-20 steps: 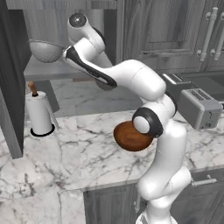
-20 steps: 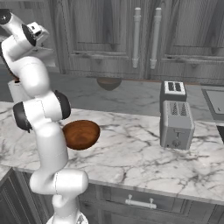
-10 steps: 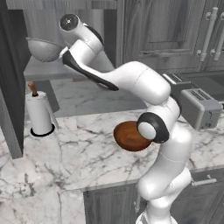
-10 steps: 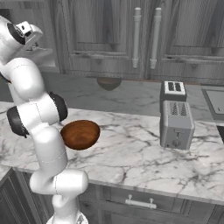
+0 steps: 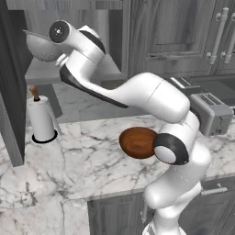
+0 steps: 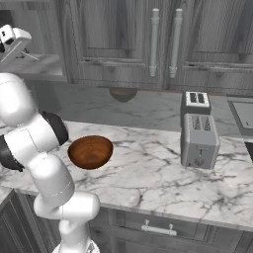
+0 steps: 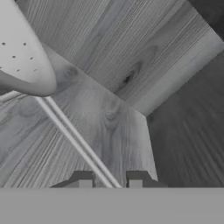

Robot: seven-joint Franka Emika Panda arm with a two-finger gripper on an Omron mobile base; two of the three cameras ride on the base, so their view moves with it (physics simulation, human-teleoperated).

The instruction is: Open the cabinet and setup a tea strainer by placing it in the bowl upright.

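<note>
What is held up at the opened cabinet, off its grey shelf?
The tea strainer is held off the shelf of the cabinet; its thin handle runs between the gripper fingertips. The arm covers the shelf's right part.

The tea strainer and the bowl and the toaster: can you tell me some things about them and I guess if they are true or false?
1. The tea strainer is held off the shelf of the open cabinet. True.
2. The tea strainer is already in the bowl. False: the bowl is empty and rests on the marble counter.
3. The gripper has its fingertips on either side of the strainer's thin handle. True, as the hand view shows.
4. The toaster lies tipped over. False: it stands upright on the counter.
5. The paper-towel roll stands upright on the counter. True.
</note>
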